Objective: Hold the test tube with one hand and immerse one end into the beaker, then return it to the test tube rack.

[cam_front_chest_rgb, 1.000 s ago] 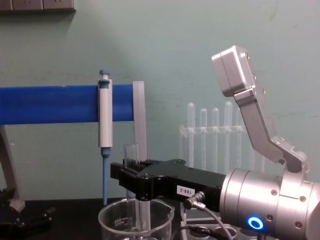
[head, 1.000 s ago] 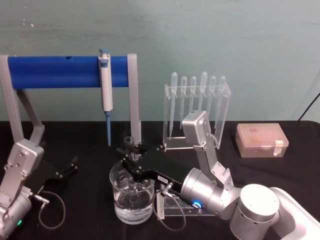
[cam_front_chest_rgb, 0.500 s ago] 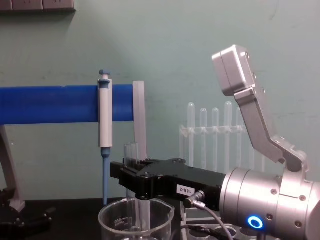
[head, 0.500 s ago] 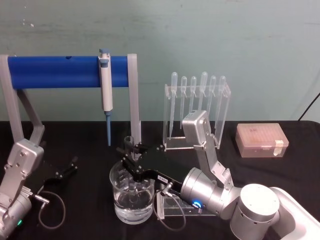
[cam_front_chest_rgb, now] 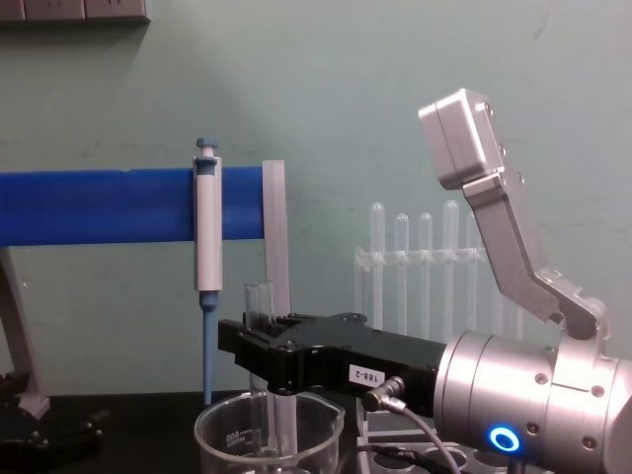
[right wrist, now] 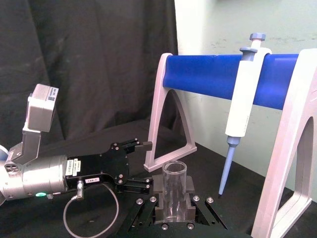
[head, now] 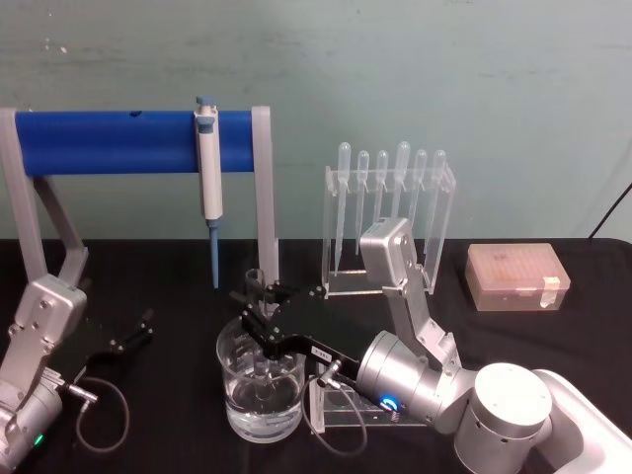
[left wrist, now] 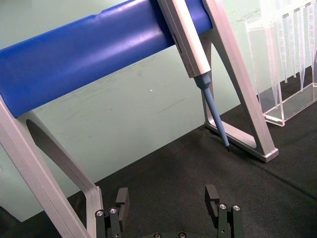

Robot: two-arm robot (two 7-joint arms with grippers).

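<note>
Over the beaker [head: 233, 367] near the front of the black tabletop [head: 173, 281], my right hand [head: 259, 314] grips the test tube [cam_front_chest_rgb: 260, 297] between its fingers [right wrist: 159, 204], which are closed snugly on the glass from both sides. The tube stands upright: its open rim pokes above the fingers, and its lower length drops down inside the beaker's rim. The beaker holds clear liquid, but I cannot tell whether the round end reaches it. My right forearm stretches low and nearly level from the right side toward the centre, hand flat with its white label facing the chest camera, blue ring light [cam_front_chest_rgb: 504, 439] glowing near the wrist, and the wrist camera on its bracket angling up behind. My left hand [head: 133, 334] rests low at the tabletop's left side, well apart from the beaker, its fingers [left wrist: 212, 194] spread wide around nothing.
</note>
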